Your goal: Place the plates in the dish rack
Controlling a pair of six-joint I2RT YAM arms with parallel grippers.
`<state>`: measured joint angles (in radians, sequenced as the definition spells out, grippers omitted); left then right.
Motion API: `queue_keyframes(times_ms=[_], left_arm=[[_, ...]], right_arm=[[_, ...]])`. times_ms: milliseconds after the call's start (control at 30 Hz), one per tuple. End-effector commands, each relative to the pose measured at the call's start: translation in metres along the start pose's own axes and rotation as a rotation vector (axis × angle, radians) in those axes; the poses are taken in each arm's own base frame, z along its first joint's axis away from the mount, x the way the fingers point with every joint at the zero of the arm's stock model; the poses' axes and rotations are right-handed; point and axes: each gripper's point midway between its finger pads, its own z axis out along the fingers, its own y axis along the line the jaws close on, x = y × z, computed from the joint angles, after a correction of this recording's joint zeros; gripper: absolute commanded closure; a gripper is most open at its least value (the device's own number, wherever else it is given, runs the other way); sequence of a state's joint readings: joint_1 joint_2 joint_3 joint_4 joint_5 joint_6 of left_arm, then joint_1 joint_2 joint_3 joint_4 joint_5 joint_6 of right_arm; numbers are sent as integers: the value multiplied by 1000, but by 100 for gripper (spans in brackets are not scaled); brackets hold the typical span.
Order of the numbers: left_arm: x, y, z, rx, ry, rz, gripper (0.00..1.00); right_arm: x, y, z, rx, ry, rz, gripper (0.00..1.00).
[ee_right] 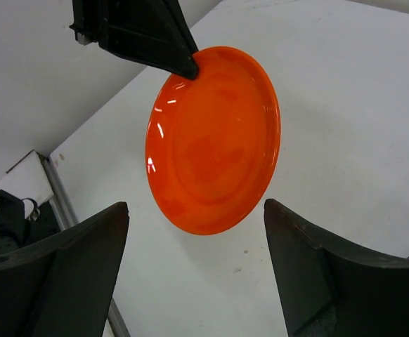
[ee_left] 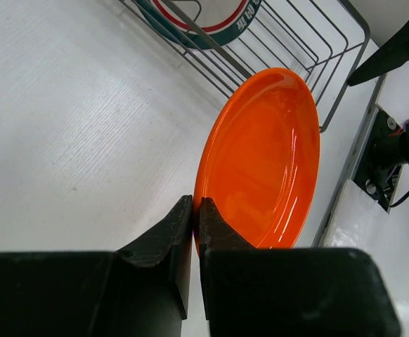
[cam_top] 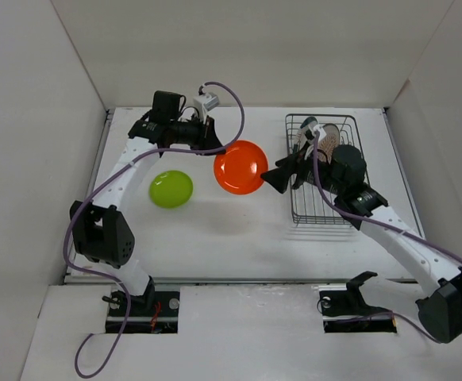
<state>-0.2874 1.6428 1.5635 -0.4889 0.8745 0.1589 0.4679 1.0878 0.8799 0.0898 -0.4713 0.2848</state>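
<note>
We see a white table (cam_top: 215,238) boxed in by plain white panels: a far wall (cam_top: 255,55), a left wall (cam_top: 32,119) and a right wall (cam_top: 445,103). The tabletop is matte. Up close, in the left wrist view, it shows a fine straight grain and a few small specks. A metal rail (cam_top: 239,280) runs along its near edge, beyond the arm bases.

The left gripper (ee_left: 196,210) is clenched on the rim of the orange plate (cam_top: 240,167), its two fingers pressed together with only the plate's edge between them. We see the plate tilted up on edge near the middle of the table, at the far side. In the right wrist view it looks clear of the surface.

The right gripper (cam_top: 275,178) is released, its jaws spread wide with nothing in them. It faces the orange plate from the right and sits just beside the left side of the dish rack (cam_top: 294,216).

The dish rack stands on the right part of the table, towards the far side. At its far end a green-rimmed plate (ee_left: 204,14) stands upright among the wires. A second plate (cam_top: 330,131) with a brownish face is next to it, partly hidden by the right arm.

The lime-green plate (cam_top: 171,189) lies flat on the table left of the orange plate and apart from it.
</note>
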Motion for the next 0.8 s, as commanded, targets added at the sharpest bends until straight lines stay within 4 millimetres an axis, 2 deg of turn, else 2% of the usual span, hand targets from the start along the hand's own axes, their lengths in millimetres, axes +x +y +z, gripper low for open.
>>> queue_keyframes(times_ms=[0,233,400,433,467,633,767], left_arm=[[-21,-23,-8,32,-54,63,100],[-27,-36,-14,48,-67,85,100],[-27,-51,-22,83,-82,102,100],[-29,-52,-22,92,-87,100,100],[-31,-56,-26,92,-95,109,100],[-36,-66,-31,98,-125,140,100],[-36,-69,-32,107,-131,139,100]], right_arm=[[-31,11,9,-28,-89,-43,18],[-30,-7,14,53,-96,-65,18],[-16,-15,30,40,-49,-38,19],[-11,-9,33,15,-31,-20,26],[-15,-7,36,-4,-49,-21,29],[-8,-2,45,-57,-32,22,43],[-20,4,46,-105,-75,50,87]])
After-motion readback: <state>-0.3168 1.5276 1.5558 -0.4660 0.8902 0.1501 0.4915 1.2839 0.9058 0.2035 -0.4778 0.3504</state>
